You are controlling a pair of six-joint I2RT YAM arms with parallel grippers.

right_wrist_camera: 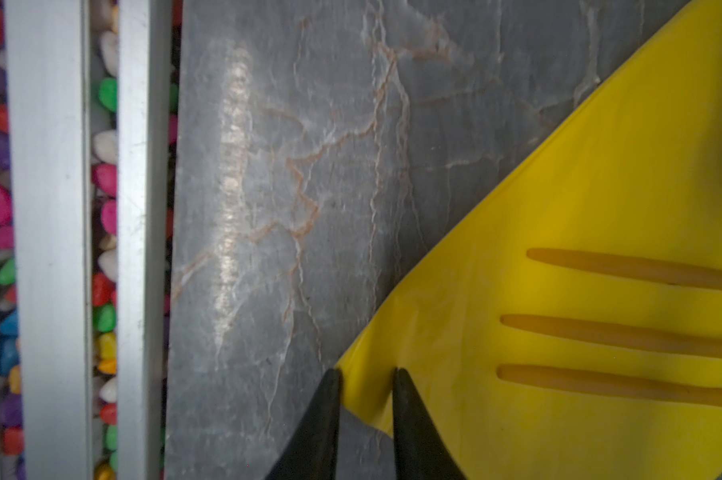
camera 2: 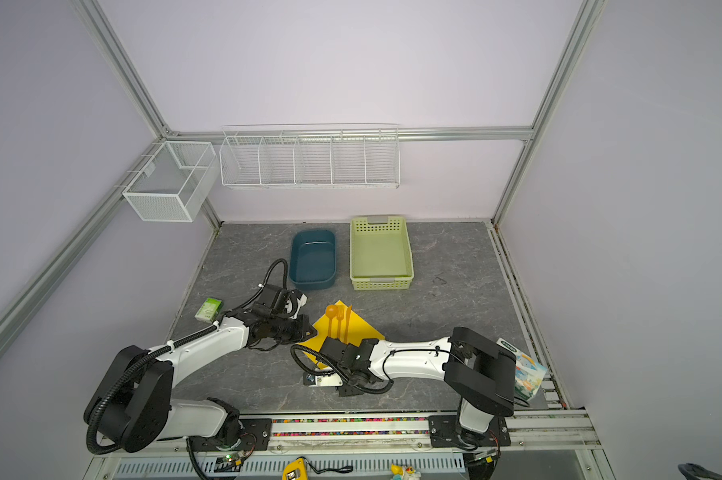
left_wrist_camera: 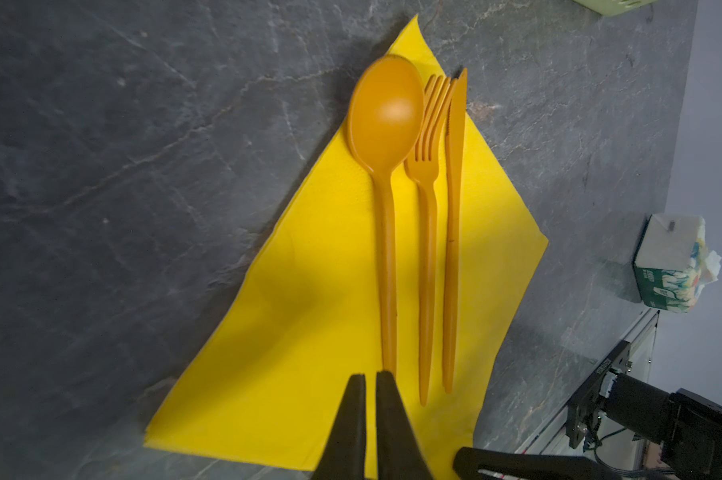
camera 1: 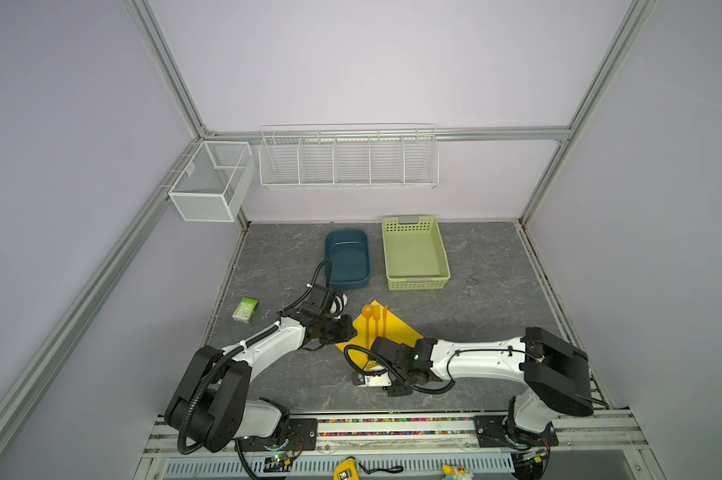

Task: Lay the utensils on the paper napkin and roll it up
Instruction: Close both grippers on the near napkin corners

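Observation:
The yellow paper napkin [camera 1: 396,332] [left_wrist_camera: 309,311] lies flat on the grey table like a diamond. On it lie the utensils side by side: spoon [left_wrist_camera: 386,112], fork [left_wrist_camera: 428,249] and thin knife-like piece [left_wrist_camera: 453,228]. In both top views their heads point to the far corner [camera 1: 375,311] [camera 2: 339,312]. My left gripper [left_wrist_camera: 369,376] is shut and empty, low over the napkin beside the spoon handle's end. My right gripper [right_wrist_camera: 367,374] stands at the napkin's near corner, jaws a narrow gap apart with that corner between them. The three handle ends [right_wrist_camera: 621,334] lie just beyond it.
A blue tub [camera 1: 347,259] and a green basket [camera 1: 415,253] stand at the back. A green-white packet [camera 1: 246,309] lies at the left, a tissue pack [camera 2: 525,370] at the right edge. An aluminium rail with coloured pebbles [right_wrist_camera: 106,208] runs along the table's front.

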